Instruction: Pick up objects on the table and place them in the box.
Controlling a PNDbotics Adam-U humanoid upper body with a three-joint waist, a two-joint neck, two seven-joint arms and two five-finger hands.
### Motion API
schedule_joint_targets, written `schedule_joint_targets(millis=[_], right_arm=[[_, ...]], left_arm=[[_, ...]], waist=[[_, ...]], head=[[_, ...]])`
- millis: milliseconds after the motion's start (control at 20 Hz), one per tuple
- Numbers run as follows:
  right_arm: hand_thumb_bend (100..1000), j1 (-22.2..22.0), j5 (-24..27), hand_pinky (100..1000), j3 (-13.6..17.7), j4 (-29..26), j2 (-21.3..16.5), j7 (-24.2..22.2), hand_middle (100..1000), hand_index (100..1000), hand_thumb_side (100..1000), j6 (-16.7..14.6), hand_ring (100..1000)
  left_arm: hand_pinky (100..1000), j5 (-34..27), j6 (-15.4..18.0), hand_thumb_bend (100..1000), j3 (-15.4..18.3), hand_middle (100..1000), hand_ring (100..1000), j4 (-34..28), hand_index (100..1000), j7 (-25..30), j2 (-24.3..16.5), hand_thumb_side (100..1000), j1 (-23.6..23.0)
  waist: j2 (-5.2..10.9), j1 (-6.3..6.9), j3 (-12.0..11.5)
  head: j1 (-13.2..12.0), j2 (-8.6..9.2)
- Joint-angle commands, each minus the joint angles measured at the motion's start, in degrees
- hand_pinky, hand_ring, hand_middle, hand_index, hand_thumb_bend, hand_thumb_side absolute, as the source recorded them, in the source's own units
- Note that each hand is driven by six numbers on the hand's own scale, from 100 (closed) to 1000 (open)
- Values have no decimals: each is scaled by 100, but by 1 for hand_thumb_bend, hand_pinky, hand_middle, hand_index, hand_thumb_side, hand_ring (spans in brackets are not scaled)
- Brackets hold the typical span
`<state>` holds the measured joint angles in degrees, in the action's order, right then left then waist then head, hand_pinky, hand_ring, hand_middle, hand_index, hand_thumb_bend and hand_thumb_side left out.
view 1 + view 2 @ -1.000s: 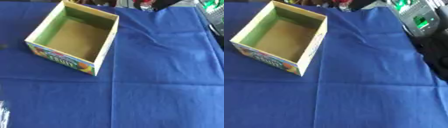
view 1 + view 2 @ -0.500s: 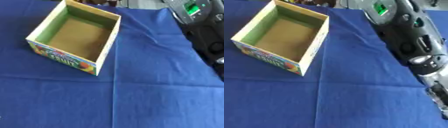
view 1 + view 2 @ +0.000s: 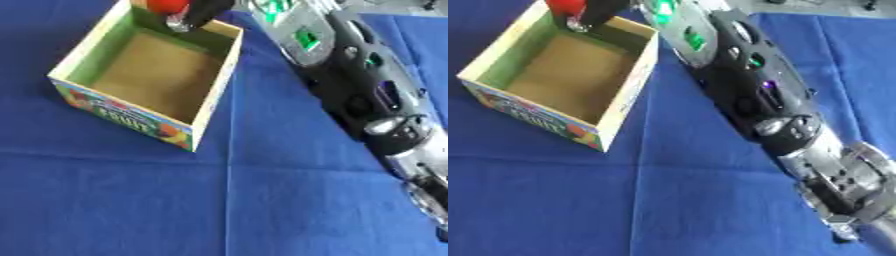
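An open cardboard box [image 3: 214, 95] with green inner walls and a fruit print on its front stands on the blue cloth at the upper left. Its brown floor looks bare. My right arm [image 3: 367, 85] stretches from the lower right across the cloth to the box's far edge. At the top of the picture my right hand [image 3: 201, 11] hangs over the box's far wall, shut on a red object [image 3: 166, 6] of which only a rounded part shows. My left hand shows in neither view.
A blue cloth [image 3: 131, 200] with fold creases covers the whole table. The arm's black and silver links with green lights [image 3: 697, 37] fill the right side. Bare cloth lies in front of and left of the box.
My right arm has swung in from the right and reached across to the box's far edge, carrying the red object over it. The camera has hardly shifted.
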<state>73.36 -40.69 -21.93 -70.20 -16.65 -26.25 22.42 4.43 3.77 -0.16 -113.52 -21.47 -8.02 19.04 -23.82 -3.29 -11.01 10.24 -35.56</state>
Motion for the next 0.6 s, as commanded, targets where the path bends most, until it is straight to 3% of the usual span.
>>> schedule_joint_targets(millis=[50,350,600], right_arm=[[100,71,-297,421,33,271,214,201,425,591,369,-43,428],[100,14,-735,440,-192,923,554,466,448,594,350,-159,452],[100,-53,-1173,445,-125,1328,777,387,455,599,348,-353,460]], left_arm=[[570,-26,10,100,-33,831,923,-107,626,0,-36,903,62],[571,-31,5,100,-32,831,922,-107,626,-11,-34,904,61],[571,-32,10,100,-34,832,922,-107,627,-40,-24,903,86]], waist=[[124,52,-15],[138,59,-28],[130,60,-38]], head=[[24,101],[59,86],[84,85]])
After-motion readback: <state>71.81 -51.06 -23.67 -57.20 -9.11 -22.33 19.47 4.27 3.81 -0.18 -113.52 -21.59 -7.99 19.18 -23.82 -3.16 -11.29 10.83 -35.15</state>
